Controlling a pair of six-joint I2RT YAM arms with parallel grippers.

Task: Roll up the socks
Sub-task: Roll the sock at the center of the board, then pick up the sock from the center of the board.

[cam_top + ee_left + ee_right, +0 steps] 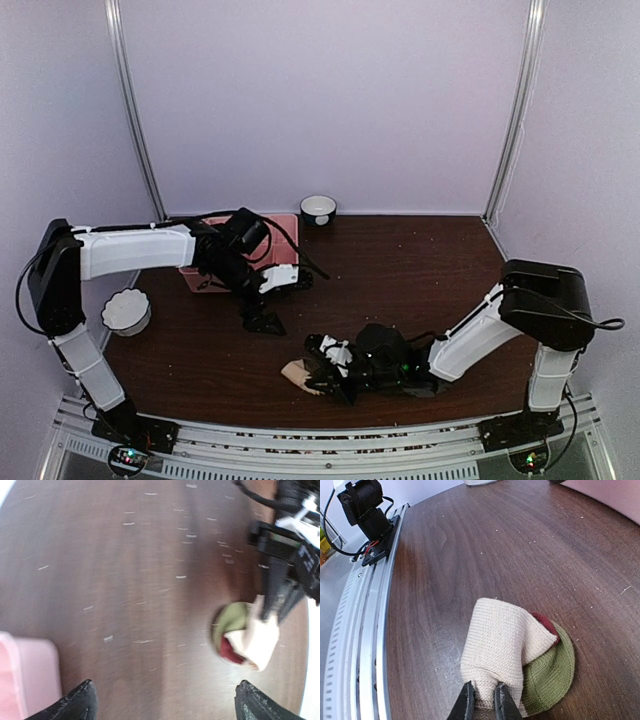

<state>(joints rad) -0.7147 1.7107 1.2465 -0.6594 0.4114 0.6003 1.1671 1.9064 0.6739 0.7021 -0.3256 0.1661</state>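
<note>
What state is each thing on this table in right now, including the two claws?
sock bundle: bunched into a roll, lying on the table, one edge pinched.
right gripper: shut on the sock bundle.
left gripper: wide open, holding nothing, over bare wood.
pink tray: lying flat at the back left.
white bowl: upright.
cup: upright at the back edge.

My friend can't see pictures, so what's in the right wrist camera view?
A folded cream sock with green and maroon patches lies on a dark wooden table, its near edge pinched by the right end effector. A metal rail runs along the left.
</note>
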